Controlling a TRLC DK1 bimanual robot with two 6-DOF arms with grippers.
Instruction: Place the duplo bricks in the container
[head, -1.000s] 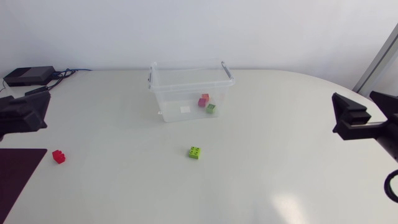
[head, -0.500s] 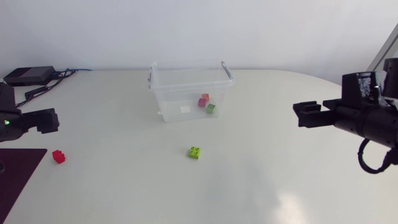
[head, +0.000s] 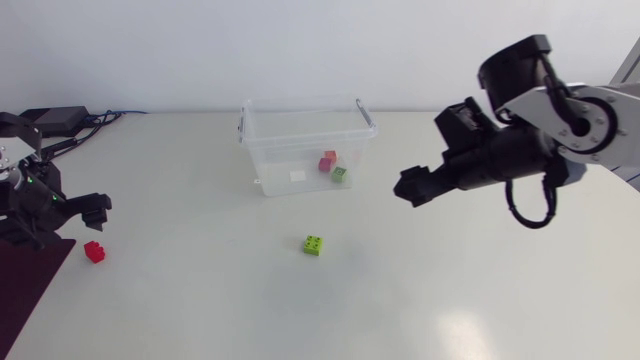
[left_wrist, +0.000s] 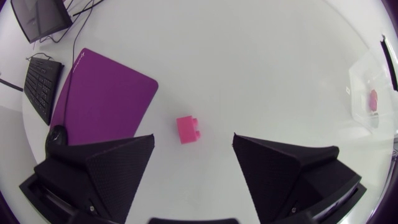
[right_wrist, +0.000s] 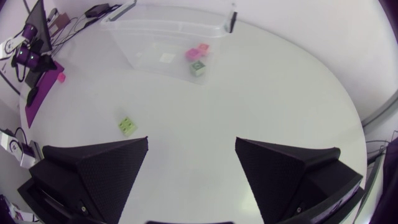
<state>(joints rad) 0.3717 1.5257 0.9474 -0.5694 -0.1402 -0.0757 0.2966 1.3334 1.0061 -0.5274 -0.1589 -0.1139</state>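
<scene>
A clear plastic container (head: 305, 140) stands at the table's back middle, with a pink brick (head: 327, 161) and a green brick (head: 339, 174) inside. One lime green brick (head: 314, 245) lies on the table in front of it. A red brick (head: 94, 251) lies at the far left. My left gripper (head: 92, 208) hovers just above the red brick (left_wrist: 187, 129), open, with the brick ahead between its fingers and untouched. My right gripper (head: 410, 188) hangs open to the right of the container, above bare table. The lime brick (right_wrist: 128, 126) lies ahead of my right gripper (right_wrist: 191, 146), off towards one finger.
A purple mat (left_wrist: 102, 99) lies beside the red brick at the table's left edge, with a keyboard (left_wrist: 40, 87) and a mouse (left_wrist: 56, 134) next to it. A black box with cables (head: 45, 120) sits at the back left corner.
Both arms have come in from the side edges. My right gripper has swung left towards the container. My left gripper has moved in over the red brick and narrowed slightly.
</scene>
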